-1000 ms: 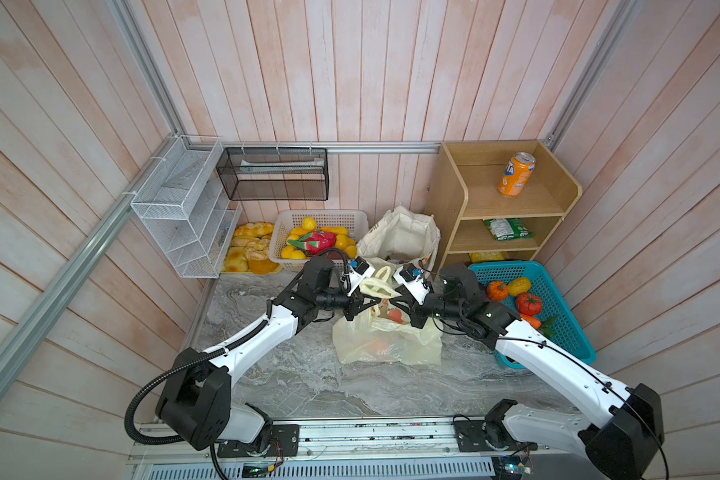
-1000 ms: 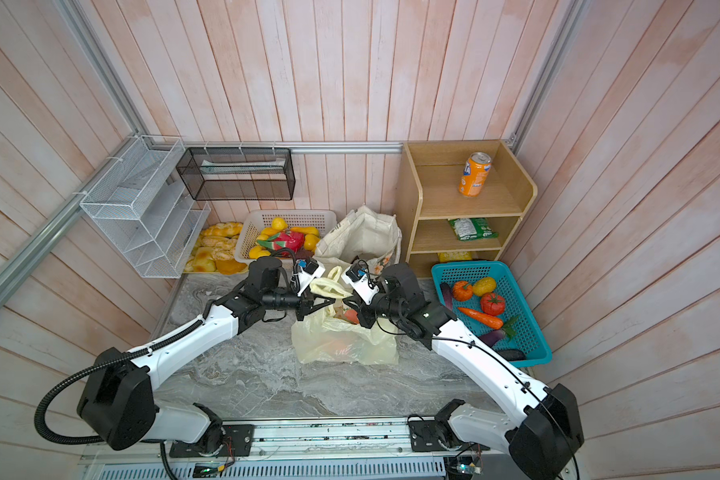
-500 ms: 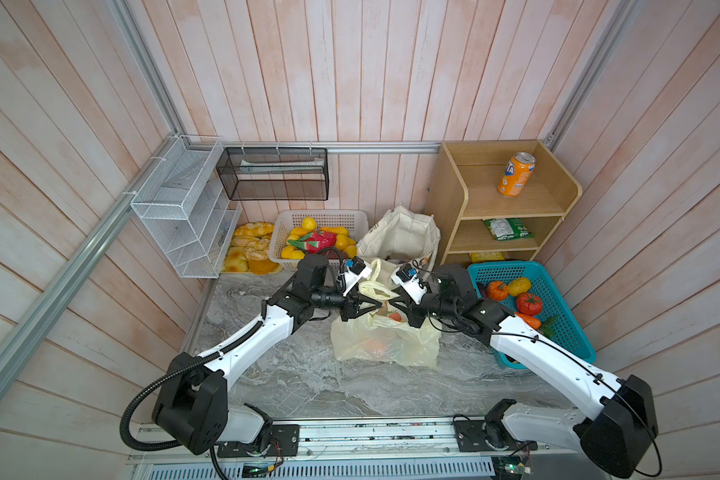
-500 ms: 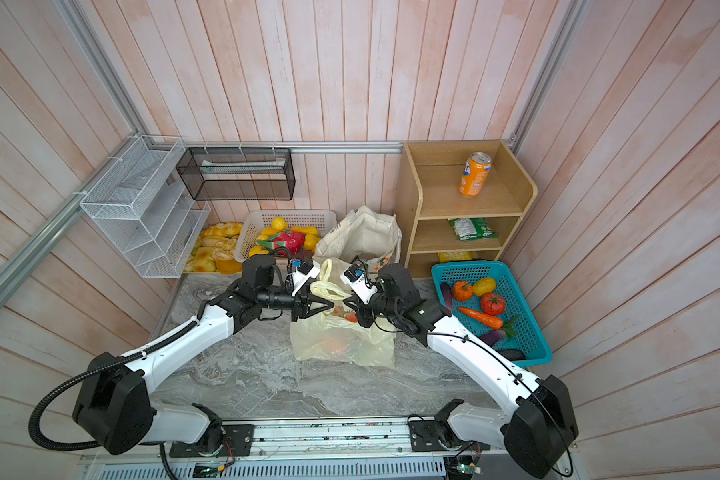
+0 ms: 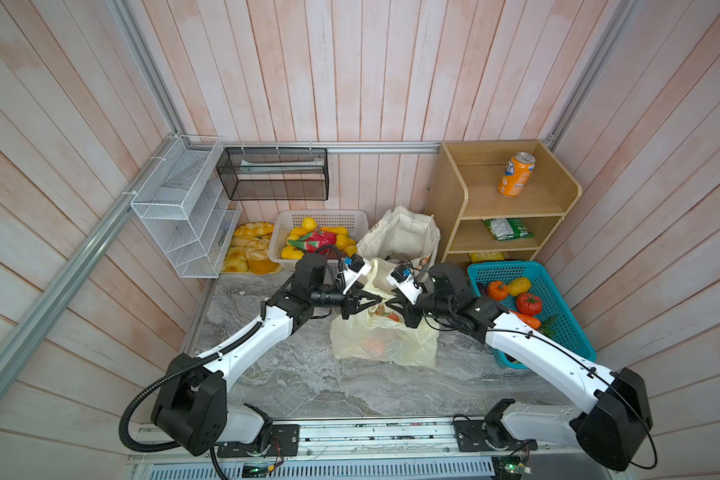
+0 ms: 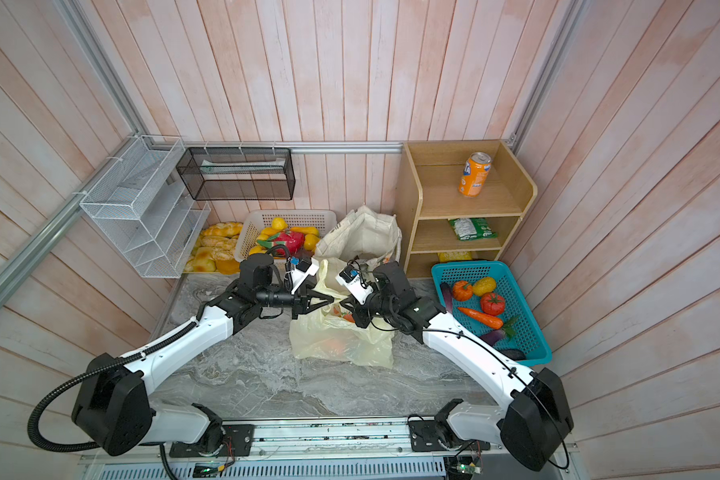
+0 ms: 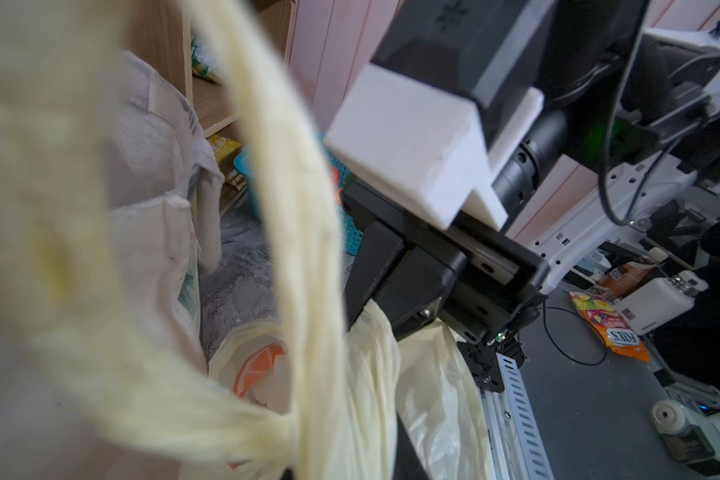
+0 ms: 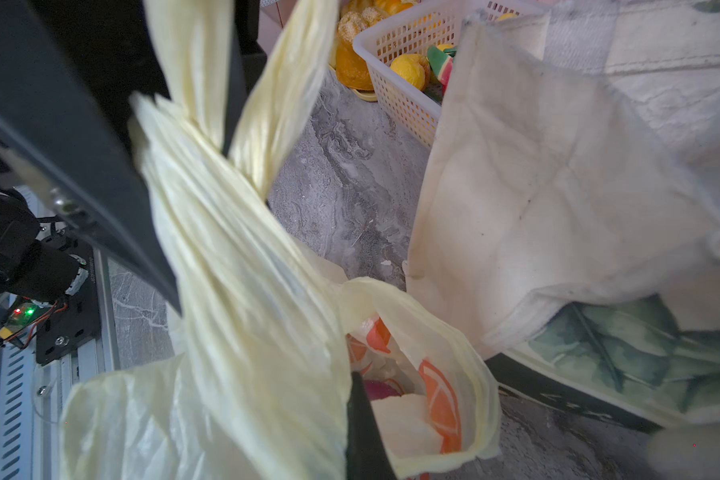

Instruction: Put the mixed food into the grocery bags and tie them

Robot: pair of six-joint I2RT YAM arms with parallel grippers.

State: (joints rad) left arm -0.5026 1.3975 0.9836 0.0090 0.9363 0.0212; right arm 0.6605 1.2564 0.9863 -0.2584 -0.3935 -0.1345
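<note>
Now the two grippers stand closer together than a second ago. The left gripper [image 5: 374, 298] has edged slightly to the left, and its tip nearly meets the right gripper [image 5: 395, 302] above the plastic bag [image 5: 385, 347]. The handle loop that stood wide between them then is drawn narrower. The bag's body lies where it lay.

Both pairs of jaws are closed. In the left wrist view, bag plastic comes out from between the right gripper's fingers, so it pinches one gathered handle. In the right wrist view, a strand of the twisted handle [image 8: 242, 232] runs between the left gripper's black fingers, so that one grips the bag too. The other loop handle [image 7: 296, 199] arcs close past the left wrist camera and is blurred.

The bag is pale yellow, thin, crinkled and translucent, and orange shapes show through its side in both top views. Its mouth gapes in the right wrist view, showing a white packet [image 8: 437, 395] printed with orange slices and a purple item [image 8: 381, 390] beside it.

The bag sits mid-counter, just in front of the canvas tote [image 5: 400, 239], which stands open near the back edge. The bag's long axis runs front to back, rising toward the handles. Its mouth and handles point up and toward the back edge.
</note>
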